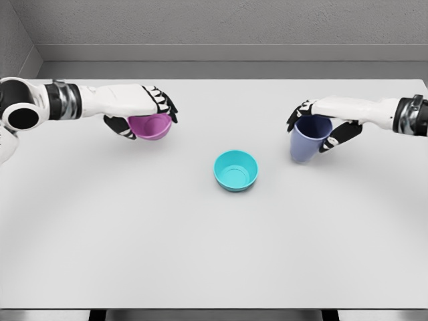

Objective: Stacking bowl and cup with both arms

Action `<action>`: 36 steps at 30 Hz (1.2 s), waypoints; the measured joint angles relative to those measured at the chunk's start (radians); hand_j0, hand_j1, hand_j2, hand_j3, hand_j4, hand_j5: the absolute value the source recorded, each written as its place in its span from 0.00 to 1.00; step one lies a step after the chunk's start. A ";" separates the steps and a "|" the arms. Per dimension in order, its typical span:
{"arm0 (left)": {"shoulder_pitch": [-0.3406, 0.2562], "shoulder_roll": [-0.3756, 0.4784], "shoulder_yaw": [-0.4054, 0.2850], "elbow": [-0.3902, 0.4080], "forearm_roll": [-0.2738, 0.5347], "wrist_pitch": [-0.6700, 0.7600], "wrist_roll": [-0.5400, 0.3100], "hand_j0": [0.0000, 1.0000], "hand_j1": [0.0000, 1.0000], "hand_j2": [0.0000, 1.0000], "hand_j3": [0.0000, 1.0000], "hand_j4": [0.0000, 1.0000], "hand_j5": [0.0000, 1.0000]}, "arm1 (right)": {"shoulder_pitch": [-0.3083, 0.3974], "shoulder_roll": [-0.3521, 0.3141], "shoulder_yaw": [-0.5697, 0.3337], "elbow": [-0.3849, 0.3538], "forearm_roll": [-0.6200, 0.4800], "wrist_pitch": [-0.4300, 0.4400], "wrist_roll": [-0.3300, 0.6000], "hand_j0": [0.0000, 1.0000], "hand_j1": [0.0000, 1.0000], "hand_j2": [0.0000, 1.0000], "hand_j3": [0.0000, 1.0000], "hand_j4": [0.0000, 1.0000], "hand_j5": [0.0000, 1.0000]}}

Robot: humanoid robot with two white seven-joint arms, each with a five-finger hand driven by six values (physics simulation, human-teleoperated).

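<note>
Two arms level | left fingers (159, 101) clasp pink bowl (151, 126) — right fingers (299, 114) clasp blue cup (308, 139)

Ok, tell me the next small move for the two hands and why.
Probably carry the pink bowl in the left hand toward the teal bowl, which sits open and free at mid-table. The right hand already grips the blue cup, so it can follow.

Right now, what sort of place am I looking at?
Likely a simulated test bench, not a real room: a plain white table, bare grey walls, and only a teal bowl, pink bowl and blue cup.
</note>
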 measured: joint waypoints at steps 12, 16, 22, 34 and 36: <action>-0.009 -0.067 -0.002 -0.044 -0.029 0.000 0.000 0.67 0.67 0.67 0.67 0.67 0.67 | -0.014 -0.016 -0.003 -0.005 -0.007 -0.006 0.000 0.64 0.64 0.64 0.64 0.64 0.64; -0.009 -0.093 -0.005 -0.052 -0.043 0.000 0.000 0.67 0.67 0.67 0.67 0.67 0.67 | -0.015 -0.021 -0.003 -0.008 -0.007 -0.006 0.000 0.64 0.64 0.64 0.64 0.64 0.64; -0.008 -0.119 -0.016 -0.082 -0.059 0.000 0.000 0.67 0.67 0.67 0.67 0.67 0.67 | -0.015 -0.031 -0.004 -0.009 -0.009 -0.007 0.000 0.64 0.64 0.64 0.64 0.64 0.64; -0.009 -0.191 -0.042 -0.094 -0.076 0.000 0.000 0.67 0.67 0.67 0.67 0.67 0.67 | -0.031 -0.034 -0.010 -0.029 -0.011 -0.011 0.000 0.65 0.65 0.65 0.65 0.65 0.65; -0.008 -0.197 -0.047 -0.112 -0.078 0.000 0.000 0.67 0.67 0.67 0.67 0.67 0.67 | -0.032 -0.034 -0.012 -0.030 -0.011 -0.011 0.000 0.65 0.65 0.65 0.65 0.65 0.65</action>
